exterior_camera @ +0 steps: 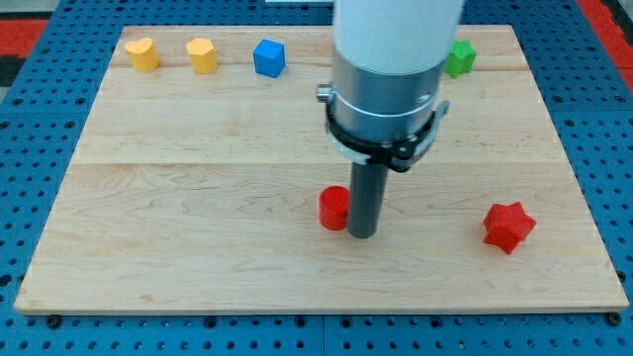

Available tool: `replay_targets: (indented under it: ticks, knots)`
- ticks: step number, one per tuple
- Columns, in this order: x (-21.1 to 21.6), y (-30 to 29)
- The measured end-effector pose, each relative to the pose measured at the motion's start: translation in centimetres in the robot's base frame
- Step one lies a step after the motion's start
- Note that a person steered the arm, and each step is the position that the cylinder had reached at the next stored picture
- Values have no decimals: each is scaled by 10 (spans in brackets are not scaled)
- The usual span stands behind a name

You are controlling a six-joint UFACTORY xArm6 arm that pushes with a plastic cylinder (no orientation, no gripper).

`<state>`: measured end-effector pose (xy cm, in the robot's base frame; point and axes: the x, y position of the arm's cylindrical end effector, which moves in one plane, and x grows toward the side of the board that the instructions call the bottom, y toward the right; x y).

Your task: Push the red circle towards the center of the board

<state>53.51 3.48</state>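
A wooden board (pixel 198 198) lay on a blue pegboard surface (pixel 30 148). My tip (pixel 362 235) rested on the board a little below its middle, touching the right side of the red circle (pixel 333 208), which the rod partly covered. The rod was a plain dark cylinder with no jaws, so it held nothing; it only pressed against the red circle's side. The arm's grey and white body filled the upper middle of the view and hid part of the board's top edge.

A red star-shaped block (pixel 508 225) sat well apart to the view's right of my tip, near the board's lower right. Along the top edge, from the view's left, stood a yellow heart-shaped block and a yellow-orange hexagonal block, then a blue cube-like block (pixel 268 57). A green star-shaped block (pixel 457 56) showed at the top right, partly behind the arm.
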Motion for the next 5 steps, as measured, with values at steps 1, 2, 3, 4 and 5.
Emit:
replay_targets:
  ticks: [1, 2, 3, 4, 5]
  knots:
    - [-15, -24]
    - [-42, -22]
    - [-54, -35]
    - [-31, -57]
    - [-56, -78]
